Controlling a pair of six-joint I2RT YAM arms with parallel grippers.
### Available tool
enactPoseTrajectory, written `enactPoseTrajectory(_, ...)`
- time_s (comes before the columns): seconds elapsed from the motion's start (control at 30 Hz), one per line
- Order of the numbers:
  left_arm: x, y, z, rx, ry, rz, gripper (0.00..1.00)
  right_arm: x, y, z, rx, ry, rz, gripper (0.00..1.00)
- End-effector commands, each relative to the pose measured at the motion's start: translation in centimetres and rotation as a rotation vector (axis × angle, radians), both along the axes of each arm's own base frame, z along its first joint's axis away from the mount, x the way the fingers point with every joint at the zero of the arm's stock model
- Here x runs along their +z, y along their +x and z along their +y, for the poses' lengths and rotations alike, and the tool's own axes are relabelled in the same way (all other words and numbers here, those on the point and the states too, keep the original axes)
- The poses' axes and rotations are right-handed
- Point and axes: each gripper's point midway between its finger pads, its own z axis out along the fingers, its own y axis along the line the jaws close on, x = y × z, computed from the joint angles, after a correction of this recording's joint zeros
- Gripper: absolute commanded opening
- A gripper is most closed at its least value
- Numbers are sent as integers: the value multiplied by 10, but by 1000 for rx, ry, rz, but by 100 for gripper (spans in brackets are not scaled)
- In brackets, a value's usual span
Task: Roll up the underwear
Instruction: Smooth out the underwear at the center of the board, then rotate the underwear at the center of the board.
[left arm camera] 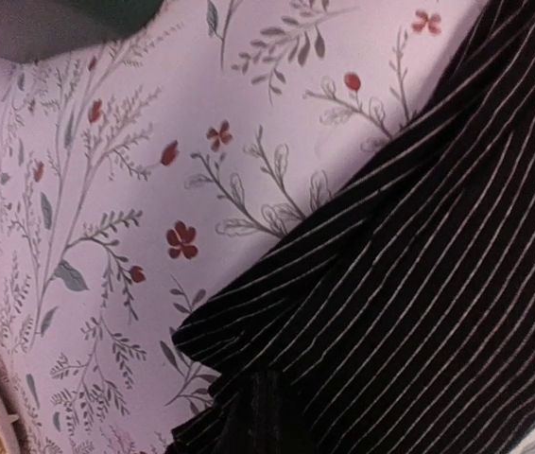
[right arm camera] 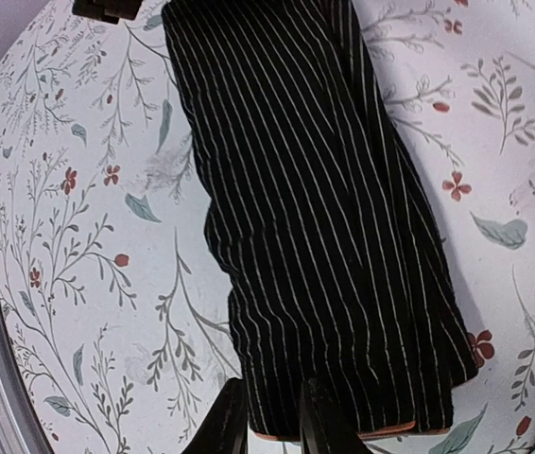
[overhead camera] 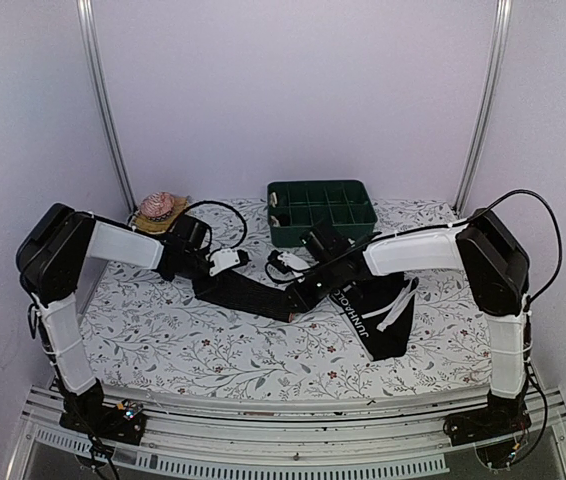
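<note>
A black pinstriped underwear [overhead camera: 248, 293] lies folded into a long strip on the floral table, between my two grippers. In the right wrist view the strip [right arm camera: 324, 208] ends in an orange edge. My right gripper [right arm camera: 272, 427] is part open at that end, one finger on the cloth and one beside it; it sits at the strip's right end in the top view [overhead camera: 301, 290]. My left gripper [overhead camera: 213, 268] is at the strip's left end. In the left wrist view the cloth [left arm camera: 419, 246] bunches over one dark finger [left arm camera: 269, 411]. A second black underwear [overhead camera: 383, 305], with white waistband lettering, lies flat to the right.
A green compartment tray [overhead camera: 321, 212] stands at the back centre, just behind my right arm. A woven basket with a pink object [overhead camera: 160, 210] sits at the back left. Metal rails run along the table's near edge.
</note>
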Motion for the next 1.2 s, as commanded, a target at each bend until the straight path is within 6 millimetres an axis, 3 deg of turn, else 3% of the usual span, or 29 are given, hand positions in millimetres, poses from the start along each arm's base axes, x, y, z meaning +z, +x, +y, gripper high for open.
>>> enactPoseTrajectory(0.0, -24, 0, 16, 59, 82, 47, 0, -29, 3, -16, -63, -21, 100, 20)
enactPoseTrajectory(0.2, -49, -7, 23, 64, 133, 101, 0, -47, 2, -23, -76, -56, 148, 16)
enactPoseTrajectory(0.33, -39, -6, 20, 68, 110, 99, 0, -40, 10, -21, -77, -71, 116, 16)
enactPoseTrajectory(0.4, -17, -1, 16, 75, 79, 67, 2, -31, 15, -20, -79, -74, 90, 17)
enactPoseTrajectory(0.43, -5, 4, 14, 82, 62, 47, 5, -25, 17, -19, -75, -73, 75, 20)
enactPoseTrajectory(0.53, 28, 15, 11, 99, 10, -9, 29, 4, 19, -14, -50, -35, 29, 30)
enactPoseTrajectory(0.63, 57, 28, 15, 134, -31, -63, 39, 39, 19, -12, -20, -3, -52, 43)
enactPoseTrajectory(0.7, 66, 36, 21, 160, -35, -85, 42, 52, 15, -14, -18, -2, -86, 53)
enactPoseTrajectory(0.8, 62, 42, 34, 181, 4, -106, 42, 61, 9, -21, -30, -23, -132, 69)
enactPoseTrajectory(0.9, 46, 42, 46, 166, 71, -119, 43, 62, 0, -28, -34, -43, -153, 99)
enactPoseTrajectory(0.97, 35, 37, 52, 145, 111, -110, 44, 63, -4, -33, -46, -46, -162, 99)
enactPoseTrajectory(1.17, 29, 24, 64, 118, 151, -105, 45, 64, -13, -46, -77, -37, -166, 99)
